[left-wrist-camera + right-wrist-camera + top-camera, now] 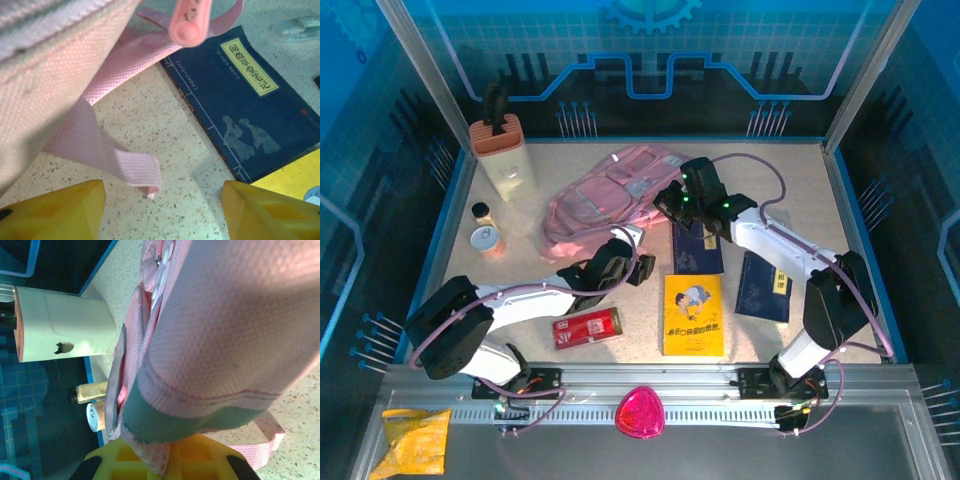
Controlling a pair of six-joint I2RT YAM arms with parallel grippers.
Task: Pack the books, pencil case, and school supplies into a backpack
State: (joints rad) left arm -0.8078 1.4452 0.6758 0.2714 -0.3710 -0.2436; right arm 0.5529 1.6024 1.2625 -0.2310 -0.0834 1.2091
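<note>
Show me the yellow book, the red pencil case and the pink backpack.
yellow book [693,315]: top external view, cover centre.
red pencil case [587,327]: top external view, top face.
pink backpack [600,205]: top external view, front panel.

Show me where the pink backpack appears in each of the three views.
Top external: the backpack lies upper centre, left of the right arm.
Left wrist: its pink fabric and straps occupy the upper left.
Right wrist: its fabric covers the centre and right.
Shared landmark: the speckled tabletop beneath it, visible in all three.
</note>
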